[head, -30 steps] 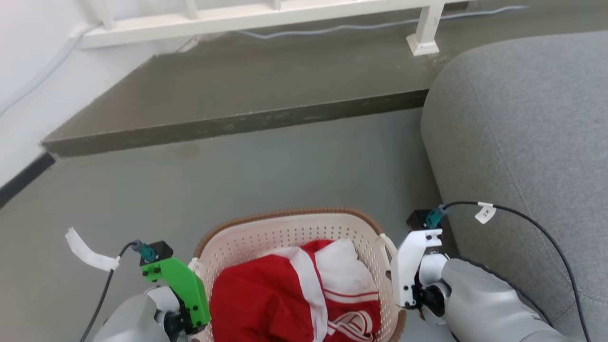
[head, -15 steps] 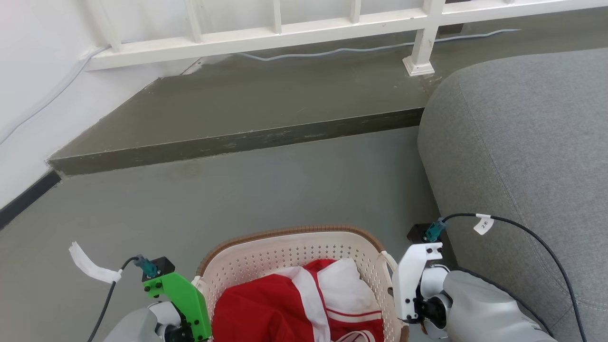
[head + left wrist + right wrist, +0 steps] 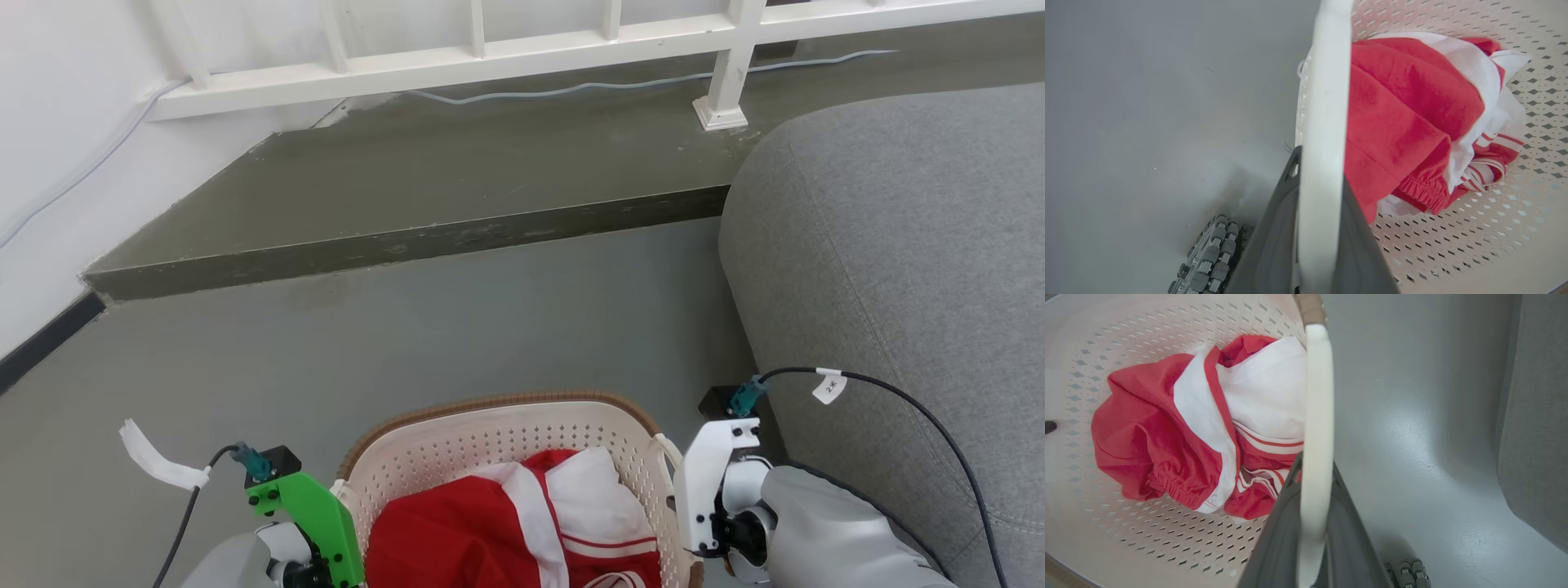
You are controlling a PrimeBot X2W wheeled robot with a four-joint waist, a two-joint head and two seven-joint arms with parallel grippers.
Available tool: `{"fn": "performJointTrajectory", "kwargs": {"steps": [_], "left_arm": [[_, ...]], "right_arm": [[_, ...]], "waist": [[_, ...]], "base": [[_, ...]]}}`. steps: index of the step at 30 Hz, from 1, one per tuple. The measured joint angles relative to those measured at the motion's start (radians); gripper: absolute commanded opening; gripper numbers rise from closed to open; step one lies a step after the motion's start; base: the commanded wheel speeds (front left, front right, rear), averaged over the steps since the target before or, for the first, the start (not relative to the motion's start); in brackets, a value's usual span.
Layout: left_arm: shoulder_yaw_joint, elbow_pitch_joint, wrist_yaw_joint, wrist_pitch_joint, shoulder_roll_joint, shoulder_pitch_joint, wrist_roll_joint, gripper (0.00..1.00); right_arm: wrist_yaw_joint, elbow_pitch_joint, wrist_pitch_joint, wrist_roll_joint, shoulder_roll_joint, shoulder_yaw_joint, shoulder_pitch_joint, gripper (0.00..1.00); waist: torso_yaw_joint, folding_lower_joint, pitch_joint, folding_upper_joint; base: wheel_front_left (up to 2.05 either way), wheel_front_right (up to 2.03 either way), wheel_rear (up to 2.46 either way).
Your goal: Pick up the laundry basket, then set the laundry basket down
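LIFT | left tool (image 3: 1321, 179) clamped on laundry basket (image 3: 506, 433) handle (image 3: 1327, 81) | right tool (image 3: 1312, 473) clamped on opposite handle (image 3: 1318, 396) | raise both evenly, level, clear of sofa (image 3: 898, 245), then lower flat onto floor (image 3: 490, 327)

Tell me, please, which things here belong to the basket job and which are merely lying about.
Job in hand:
laundry basket, holding red-and-white clothing
left gripper, shut on the left handle
right gripper, shut on the right handle

Lying about:
grey sofa
white railing
cable on the raised step
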State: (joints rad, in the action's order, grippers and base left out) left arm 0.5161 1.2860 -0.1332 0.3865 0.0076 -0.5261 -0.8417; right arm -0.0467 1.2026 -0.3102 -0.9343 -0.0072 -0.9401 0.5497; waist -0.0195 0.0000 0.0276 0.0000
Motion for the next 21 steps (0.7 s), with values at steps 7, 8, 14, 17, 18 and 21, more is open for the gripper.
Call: {"fn": "performJointTrajectory", "kwargs": {"steps": [7, 8, 14, 17, 18, 21], "left_arm": [[-0.002, 0.0, 0.001, 0.0, 0.0, 0.001, -0.002, 0.0], [-0.002, 0.0, 0.001, 0.0, 0.0, 0.001, -0.002, 0.0], [-0.001, 0.0, 0.001, 0.0, 0.0, 0.001, -0.002, 0.0], [-0.001, 0.0, 0.001, 0.0, 0.0, 0.001, -0.002, 0.0], [-0.001, 0.0, 0.001, 0.0, 0.0, 0.001, -0.002, 0.0], [-0.001, 0.0, 0.001, 0.0, 0.0, 0.001, -0.002, 0.0]], "right_arm": [[0.0, -0.001, 0.0, 0.0, 0.0, -0.004, 0.0, 0.0], [0.0, -0.001, 0.0, 0.0, 0.0, -0.004, 0.0, 0.0], [0.0, -0.001, 0.0, -0.007, 0.0, -0.005, 0.0, 0.0], [0.001, -0.001, 0.0, -0.008, 0.0, -0.006, 0.0, 0.0], [0.002, -0.001, 0.0, -0.008, 0.0, -0.006, 0.0, 0.0], [0.002, -0.001, 0.001, -0.009, 0.0, -0.007, 0.0, 0.0]], "waist": [[0.0, 0.0, 0.006, 0.0], [0.0, 0.0, 0.006, 0.0], [-0.001, 0.0, 0.009, 0.0], [-0.001, 0.0, 0.011, 0.0], [-0.001, 0.0, 0.011, 0.0], [-0.001, 0.0, 0.013, 0.0]], "base": [[0.0, 0.0, 0.0], [0.0, 0.0, 0.0], [0.0, 0.0, 0.0], [0.0, 0.0, 0.0], [0.0, 0.0, 0.0], [0.0, 0.0, 0.0]]}}
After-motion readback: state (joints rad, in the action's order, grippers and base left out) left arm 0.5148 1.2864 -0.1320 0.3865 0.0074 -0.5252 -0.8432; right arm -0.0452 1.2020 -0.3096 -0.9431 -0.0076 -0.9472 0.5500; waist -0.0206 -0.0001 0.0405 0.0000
